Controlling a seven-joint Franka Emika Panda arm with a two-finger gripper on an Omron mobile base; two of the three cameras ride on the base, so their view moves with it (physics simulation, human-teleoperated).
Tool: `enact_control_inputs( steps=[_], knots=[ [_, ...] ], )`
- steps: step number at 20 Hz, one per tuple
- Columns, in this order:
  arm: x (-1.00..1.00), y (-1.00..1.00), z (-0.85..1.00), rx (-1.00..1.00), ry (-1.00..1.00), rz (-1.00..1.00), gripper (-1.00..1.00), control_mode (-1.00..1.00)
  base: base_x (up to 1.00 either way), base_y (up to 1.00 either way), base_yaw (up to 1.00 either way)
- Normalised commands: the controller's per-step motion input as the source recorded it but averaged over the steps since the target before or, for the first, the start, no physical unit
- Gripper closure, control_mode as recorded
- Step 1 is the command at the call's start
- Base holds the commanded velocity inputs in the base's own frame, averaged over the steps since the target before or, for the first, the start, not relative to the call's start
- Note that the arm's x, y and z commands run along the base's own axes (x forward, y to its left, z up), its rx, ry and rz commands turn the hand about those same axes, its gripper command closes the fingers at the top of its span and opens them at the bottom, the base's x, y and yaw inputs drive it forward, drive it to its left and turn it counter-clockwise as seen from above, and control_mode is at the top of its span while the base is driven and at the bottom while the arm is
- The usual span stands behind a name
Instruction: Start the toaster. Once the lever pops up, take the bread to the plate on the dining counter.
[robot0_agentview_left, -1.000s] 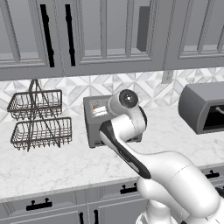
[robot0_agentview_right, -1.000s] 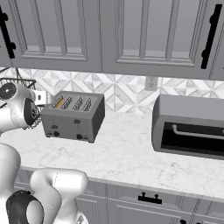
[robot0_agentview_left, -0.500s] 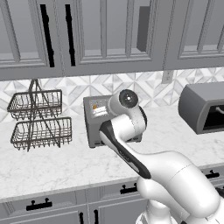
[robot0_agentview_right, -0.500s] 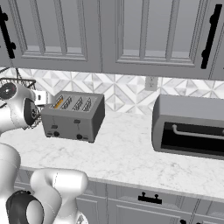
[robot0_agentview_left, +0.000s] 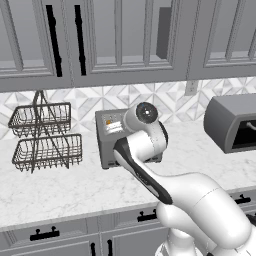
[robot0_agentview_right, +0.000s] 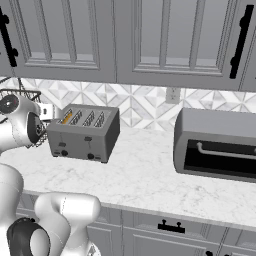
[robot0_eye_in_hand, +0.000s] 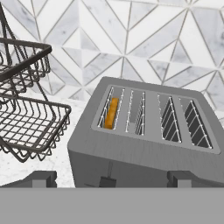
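The grey four-slot toaster (robot0_eye_in_hand: 144, 151) stands on the marble worktop against the tiled wall, also seen as toaster (robot0_agentview_right: 85, 134) and, half hidden by my arm, toaster (robot0_agentview_left: 111, 135). The bread (robot0_eye_in_hand: 111, 113) sits edge-on and low in the leftmost slot, an orange strip, bread (robot0_agentview_right: 66, 118). My gripper (robot0_eye_in_hand: 113, 180) hovers just in front of and above the toaster's front face, open, its fingertips (robot0_eye_in_hand: 42, 178) spread wider than the left pair of slots, holding nothing. A dark lever (robot0_eye_in_hand: 107, 181) shows on the front between them. The plate and the dining counter are out of view.
A two-tier wire basket rack (robot0_agentview_left: 42, 135) stands left of the toaster, close to the hand, rack (robot0_eye_in_hand: 26, 109). A larger dark-grey appliance with a black opening (robot0_agentview_right: 217, 145) sits to the right. Grey wall cabinets (robot0_agentview_left: 125, 40) hang overhead.
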Motion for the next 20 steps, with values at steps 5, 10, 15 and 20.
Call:
enact_control_inputs(
  steps=[5,10,15,20],
  knots=[
    [0.00,0.00,0.00,0.00,0.00,0.00,-1.00,-1.00,0.00,0.00,0.00],
    [0.00,0.00,0.00,0.00,0.00,0.00,-1.00,-1.00,0.00,0.00,0.00],
    [0.00,0.00,0.00,0.00,0.00,0.00,-1.00,-1.00,0.00,0.00,0.00],
    [0.00,0.00,0.00,0.00,0.00,0.00,-1.00,-1.00,0.00,0.00,0.00]
  ],
)
